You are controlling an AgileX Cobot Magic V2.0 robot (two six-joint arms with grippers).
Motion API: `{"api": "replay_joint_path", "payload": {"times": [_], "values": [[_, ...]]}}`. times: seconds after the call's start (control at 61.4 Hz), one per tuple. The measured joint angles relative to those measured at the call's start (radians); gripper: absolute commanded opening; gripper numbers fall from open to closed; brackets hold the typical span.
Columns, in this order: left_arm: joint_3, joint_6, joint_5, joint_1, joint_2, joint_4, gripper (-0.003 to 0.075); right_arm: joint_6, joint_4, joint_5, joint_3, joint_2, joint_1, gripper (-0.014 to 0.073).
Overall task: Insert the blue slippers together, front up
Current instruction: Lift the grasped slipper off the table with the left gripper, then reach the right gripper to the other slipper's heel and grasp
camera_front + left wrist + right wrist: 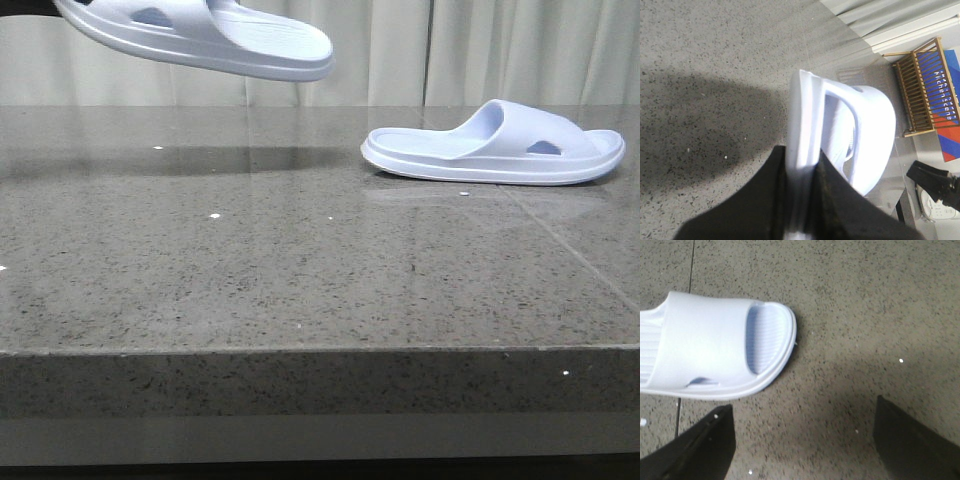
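One blue slipper (200,38) hangs in the air at the top left of the front view, well above the table. In the left wrist view that same slipper (840,125) shows edge-on, and my left gripper (802,165) is shut on the rim of its sole. The other blue slipper (495,145) lies flat, sole down, at the far right of the table. The right wrist view shows its strap and one open end (715,352). My right gripper (802,437) is open above bare table just beside that slipper, touching nothing. Only the tip of my left gripper shows in the front view.
The grey speckled stone table (300,270) has its front edge near the camera. A seam (570,255) runs diagonally across its right part. Curtains (480,50) hang behind. A wooden rack (922,92) stands beyond the table in the left wrist view.
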Motion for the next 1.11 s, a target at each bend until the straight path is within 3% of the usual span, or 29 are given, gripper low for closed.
{"api": "replay_joint_path", "payload": {"times": [0.13, 0.228, 0.326, 0.488, 0.651, 1.107], "values": [[0.0, -0.002, 0.0, 0.0, 0.0, 0.0, -0.0019, 0.0, 0.023, 0.03, -0.105, 0.118, 0.0, 0.0584], [0.0, -0.002, 0.0, 0.0, 0.0, 0.0, -0.0019, 0.0, 0.049, 0.058, -0.193, 0.218, -0.006, 0.0526], [0.0, -0.002, 0.0, 0.0, 0.0, 0.0, -0.0019, -0.042, 0.127, 0.109, -0.287, 0.325, -0.036, 0.0447], [0.0, -0.002, 0.0, 0.0, 0.0, 0.006, -0.0019, -0.146, 0.298, 0.183, -0.376, 0.451, -0.101, 0.044], [0.0, -0.002, 0.0, 0.0, 0.0, 0.012, -0.0019, -0.239, 0.433, 0.237, -0.397, 0.522, -0.145, 0.044], [0.0, -0.002, 0.0, 0.0, 0.0, 0.014, -0.0019, -0.329, 0.596, 0.291, -0.409, 0.627, -0.162, 0.0431]]}}
